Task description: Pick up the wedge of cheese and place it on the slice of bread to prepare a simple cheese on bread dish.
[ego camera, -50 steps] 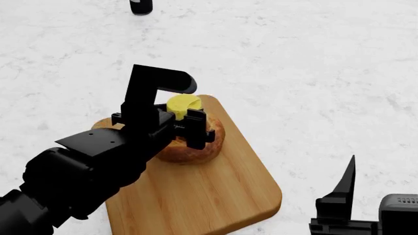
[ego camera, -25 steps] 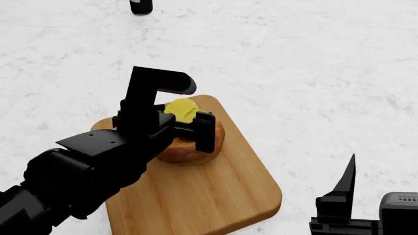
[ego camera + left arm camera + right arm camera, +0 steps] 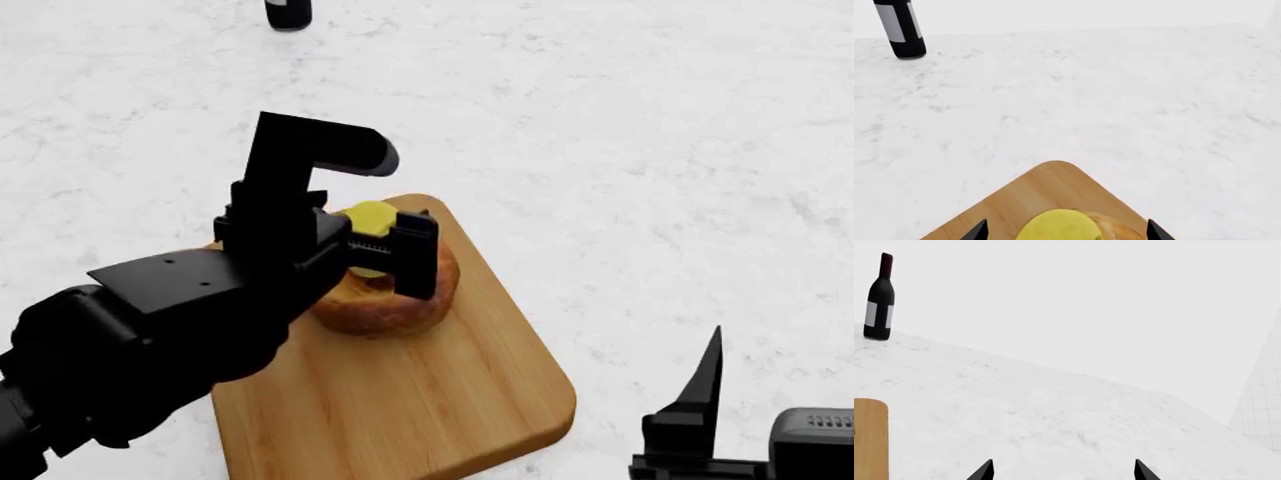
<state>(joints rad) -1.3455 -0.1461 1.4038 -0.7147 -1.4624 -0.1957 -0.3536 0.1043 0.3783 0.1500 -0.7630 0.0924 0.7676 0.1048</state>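
Observation:
The bright-yellow wedge of cheese (image 3: pixel 371 218) rests on the far part of the round golden-brown slice of bread (image 3: pixel 390 302), which lies on the wooden cutting board (image 3: pixel 427 400). My left gripper (image 3: pixel 350 245) hovers just over them, open, with its jaws wide on either side of the cheese and clear of it. In the left wrist view the cheese (image 3: pixel 1057 227) shows between the black fingertips (image 3: pixel 977 231), with the bread (image 3: pixel 1124 231) beside it. My right gripper (image 3: pixel 694 420) is open and empty at the near right; it also shows in the right wrist view (image 3: pixel 1062 474).
A dark wine bottle (image 3: pixel 287 12) stands at the far edge of the white marble counter (image 3: pixel 641 150); it also shows in the left wrist view (image 3: pixel 899 30) and the right wrist view (image 3: pixel 879 297). The board's edge (image 3: pixel 871 440) shows in the right wrist view.
My left gripper has opened off the cheese and lifted a little toward me. The cheese stays on the bread. The right arm has barely moved.

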